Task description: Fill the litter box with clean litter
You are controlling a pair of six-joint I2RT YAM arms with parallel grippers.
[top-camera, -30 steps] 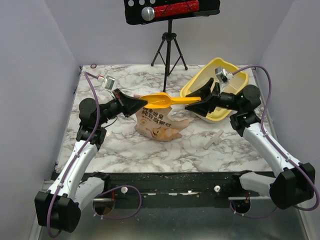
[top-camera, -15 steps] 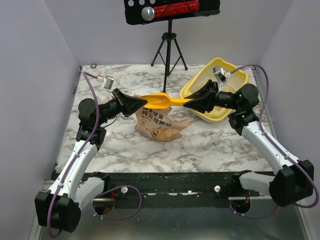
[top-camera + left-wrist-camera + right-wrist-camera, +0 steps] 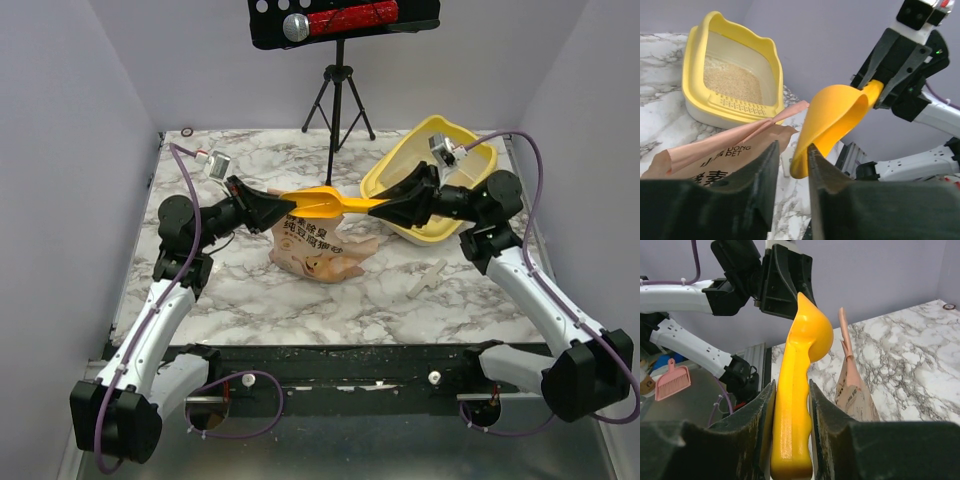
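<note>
The yellow litter box (image 3: 430,125) stands at the back right of the marble table; the left wrist view shows its rim (image 3: 692,50) and a patch of beige clean litter (image 3: 732,82) on its floor. A yellow-orange scoop (image 3: 325,203) hangs in the air between both arms, above a tan paper bag (image 3: 315,245). My right gripper (image 3: 385,207) is shut on the scoop's handle (image 3: 795,405). My left gripper (image 3: 283,205) is open at the bowl end; the bowl's edge (image 3: 835,112) sits in the gap against one finger.
A black tripod (image 3: 337,100) stands at the back centre under a black board. A small white cross-shaped piece (image 3: 428,277) lies on the table in front of the litter box. The bag's open mouth (image 3: 715,150) points toward the box.
My right gripper closed on the scoop's handle. My left gripper's jaws then parted from the bowl. The scoop has stayed in the same place.
</note>
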